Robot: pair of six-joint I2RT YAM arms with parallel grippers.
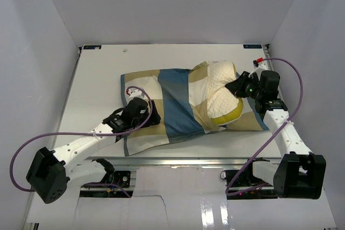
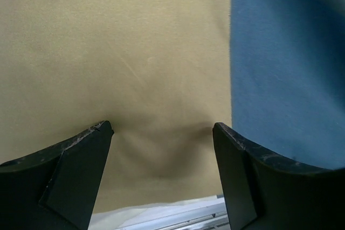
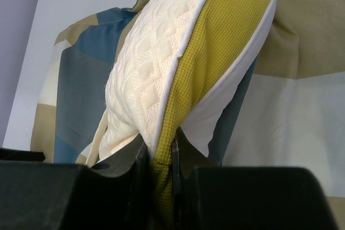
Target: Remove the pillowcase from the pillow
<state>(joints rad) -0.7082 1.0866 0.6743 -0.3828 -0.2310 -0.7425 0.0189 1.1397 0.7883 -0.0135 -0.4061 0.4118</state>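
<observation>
The pillow (image 1: pixel 222 84) lay partly out of the pillowcase (image 1: pixel 172 109) on the worktop (image 1: pixel 102 79), its yellow edge clamped in the right claw (image 1: pixel 240 88). The left claw (image 2: pixel 163 138), spread open, was above the cloth. The next move likely called for a steady pull rightward.

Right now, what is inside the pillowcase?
The pillow: its cream and yellow end sticks out at the right opening of the pillowcase, pinched by the right pincer. How far it reaches under the checked cloth is hidden.

Pillowcase (image 1: pixel 161 109): smooth, matt woven cloth. Pillow (image 3: pixel 145 79): cream quilted fabric with raised texture, its edge band a coarse yellow waffle knit. Left end effector (image 2: pixel 161 138): matt black plastic, scuffed at the edges. Table (image 1: pixel 102 74): smooth white.
</observation>
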